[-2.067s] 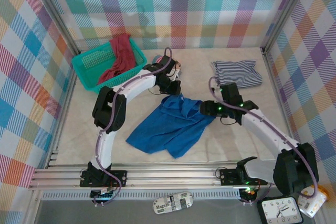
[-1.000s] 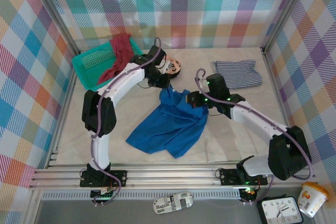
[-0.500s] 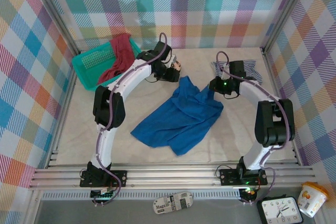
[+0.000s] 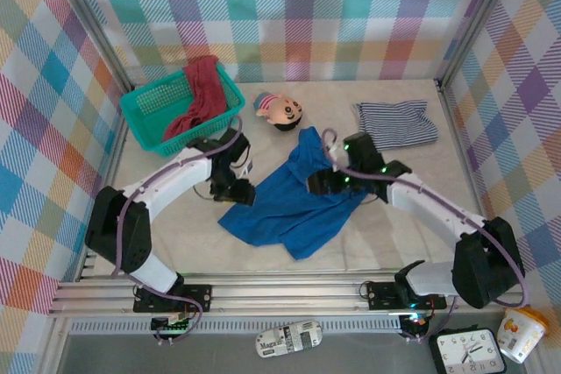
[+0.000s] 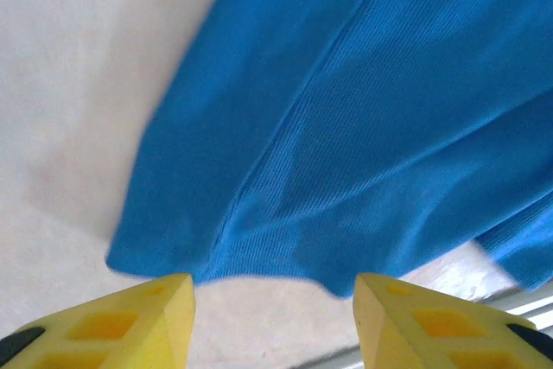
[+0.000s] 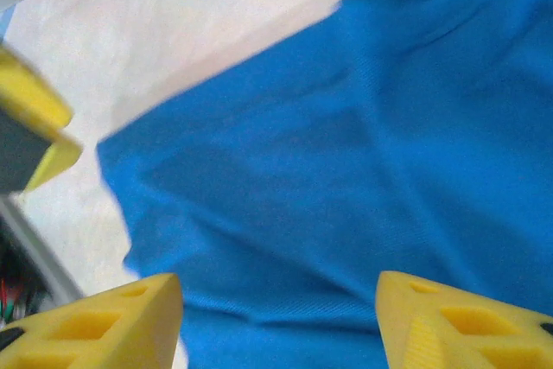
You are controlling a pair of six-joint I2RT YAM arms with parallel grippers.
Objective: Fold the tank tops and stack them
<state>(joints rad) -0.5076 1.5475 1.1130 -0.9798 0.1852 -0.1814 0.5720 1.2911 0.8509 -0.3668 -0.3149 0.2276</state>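
The bright blue tank top [image 4: 289,203] lies rumpled in the middle of the table. My left gripper [image 4: 238,188] hovers at its left edge, open, with bare table between its fingers [image 5: 272,321] and the blue hem [image 5: 346,144] just ahead. Over the cloth's upper right part my right gripper [image 4: 317,183] is open, holding nothing [image 6: 276,321], with blue fabric [image 6: 346,170] below it. The striped tank top [image 4: 396,122] lies folded at the back right. Hanging over the rim of the teal basket [image 4: 145,120] is the dark red tank top [image 4: 197,94].
A big-headed doll [image 4: 280,109] lies behind the blue top. Plaid walls close the table on three sides. Beyond the near rail lie a remote [image 4: 287,337], a clock [image 4: 469,349] and a cup [image 4: 522,330].
Both grippers have opened and let go of the blue top, which now lies on the table. The left arm swung from beside the doll to the cloth's left edge; the right moved over the cloth.
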